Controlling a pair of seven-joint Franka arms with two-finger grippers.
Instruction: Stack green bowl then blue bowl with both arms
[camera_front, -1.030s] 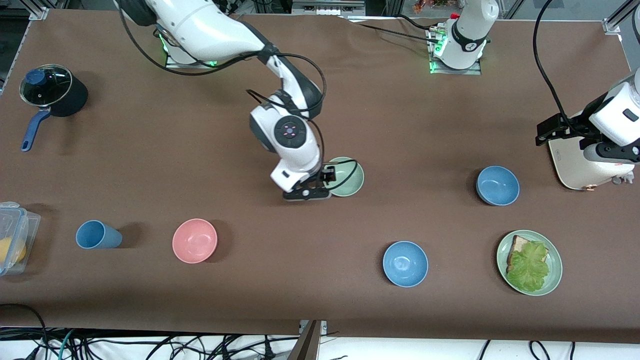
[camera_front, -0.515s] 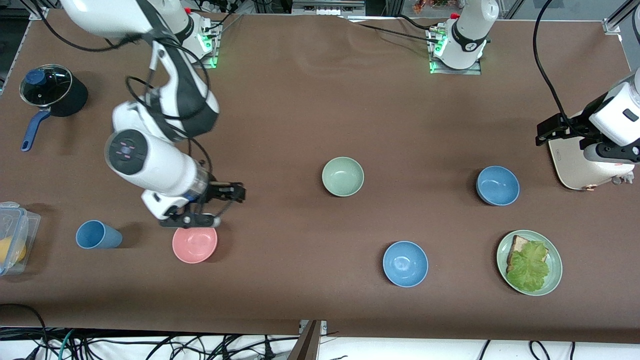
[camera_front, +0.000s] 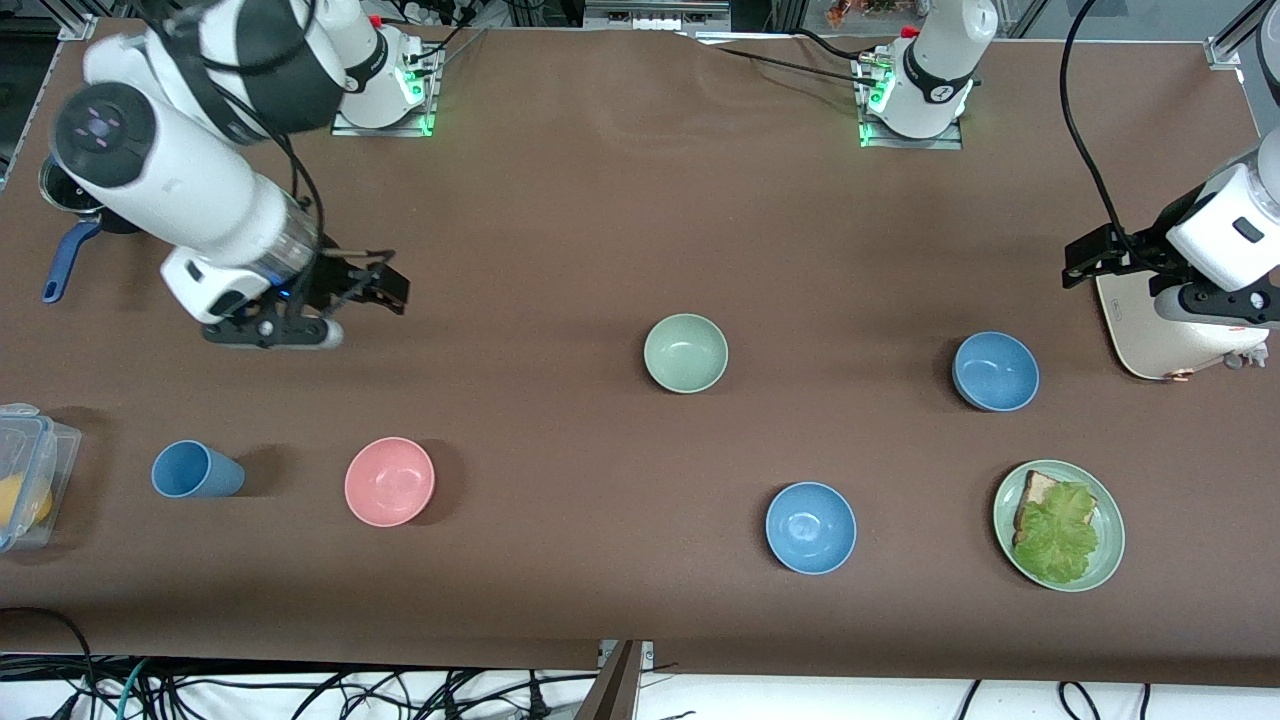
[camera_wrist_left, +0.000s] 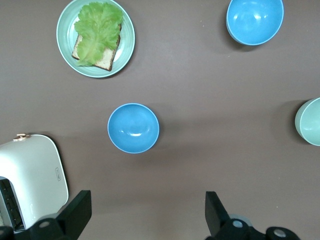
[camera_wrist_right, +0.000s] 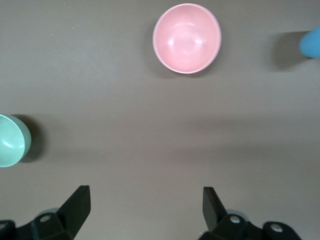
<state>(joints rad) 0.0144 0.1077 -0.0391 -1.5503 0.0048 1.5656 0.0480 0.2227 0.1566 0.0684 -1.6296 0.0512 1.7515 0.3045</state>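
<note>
The pale green bowl (camera_front: 686, 353) stands upright and empty in the middle of the table; it shows at the edge of the left wrist view (camera_wrist_left: 311, 128) and of the right wrist view (camera_wrist_right: 11, 140). The duller blue bowl (camera_front: 995, 371) stands toward the left arm's end, beside the toaster; it also shows in the left wrist view (camera_wrist_left: 133, 128). My right gripper (camera_front: 375, 285) is open and empty, up over bare table toward the right arm's end (camera_wrist_right: 145, 197). My left gripper (camera_front: 1092, 258) waits open and empty above the toaster (camera_wrist_left: 148, 200).
A brighter blue twin bowl (camera_front: 811, 527) and a green plate (camera_front: 1108, 560) with bread and lettuce lie nearer the front camera. A white toaster (camera_front: 1165, 335), a pink bowl (camera_front: 389, 481), a blue cup (camera_front: 195, 469), a plastic box (camera_front: 25, 475) and a pot's blue handle (camera_front: 62, 265) are also on the table.
My right gripper has left the green bowl in the middle of the table and swung up toward the right arm's end. The left arm has barely moved.
</note>
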